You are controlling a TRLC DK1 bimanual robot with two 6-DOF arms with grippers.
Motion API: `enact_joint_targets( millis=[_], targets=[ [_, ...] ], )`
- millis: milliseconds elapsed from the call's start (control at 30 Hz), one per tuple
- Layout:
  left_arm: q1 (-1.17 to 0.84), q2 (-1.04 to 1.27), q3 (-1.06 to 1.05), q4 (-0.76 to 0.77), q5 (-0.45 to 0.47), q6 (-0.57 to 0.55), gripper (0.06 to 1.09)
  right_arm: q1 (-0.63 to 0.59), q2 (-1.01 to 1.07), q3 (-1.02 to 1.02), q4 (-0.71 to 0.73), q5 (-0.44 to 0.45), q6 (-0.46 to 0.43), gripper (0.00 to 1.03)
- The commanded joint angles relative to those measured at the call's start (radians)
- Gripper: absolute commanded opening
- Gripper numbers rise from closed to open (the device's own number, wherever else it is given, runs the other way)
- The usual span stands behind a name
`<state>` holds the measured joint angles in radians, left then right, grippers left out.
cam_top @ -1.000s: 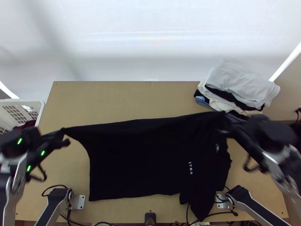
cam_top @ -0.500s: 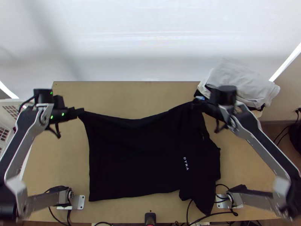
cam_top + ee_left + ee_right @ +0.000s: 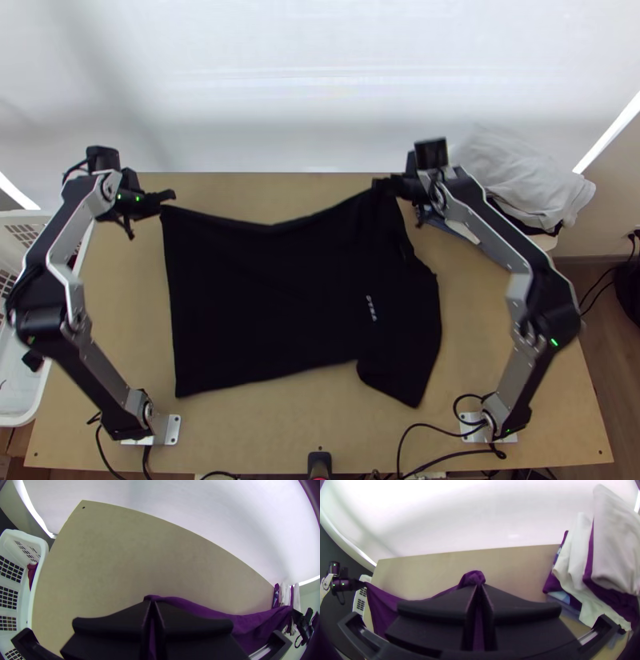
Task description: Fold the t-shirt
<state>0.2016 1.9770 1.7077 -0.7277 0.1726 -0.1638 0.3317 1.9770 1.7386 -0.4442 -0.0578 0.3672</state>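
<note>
T-shirt (image 3: 272,296) held by two points of its far side, seemingly to pull it straight for folding

The black t-shirt lies spread between the two arms, its near part on the table (image 3: 496,376) and its far edge drawn up between the grippers. That edge dips in the middle, so the cloth is supported at its ends without being taut all the way across. A small white print (image 3: 370,309) sits towards the right, and a sleeve-like flap angles out at the near right; the hem is probably on the left.

The left gripper (image 3: 152,602) has its fingers pressed together on the far left corner. The right gripper (image 3: 480,586) is likewise closed, a small bunch of cloth poking up between its tips. Such a wide grip likely serves to level the body before a fold; the gathered bunch could leave a crease at that end.

Farther out, a stack of folded clothes (image 3: 520,184) stands beyond the right gripper, apart from the work, and a white basket (image 3: 45,548) with dark red cloth (image 3: 31,573) inside sits at the table's left
</note>
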Motion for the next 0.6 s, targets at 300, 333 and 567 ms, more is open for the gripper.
enact_joint_targets(
  millis=[300,333,567],
  targets=[
    [0.016,0.16,0.237,-0.015,-0.008,-0.034,0.35,-0.01,0.178,0.299,-0.036,0.061,0.045,0.52],
    [0.015,0.152,0.237,-0.013,-0.012,-0.031,0.41,-0.011,0.178,0.306,-0.036,0.084,0.047,0.69],
    [0.019,0.039,0.242,0.039,-0.03,-0.02,0.96,-0.016,0.115,0.397,-0.106,0.158,0.032,0.99]
  ],
)
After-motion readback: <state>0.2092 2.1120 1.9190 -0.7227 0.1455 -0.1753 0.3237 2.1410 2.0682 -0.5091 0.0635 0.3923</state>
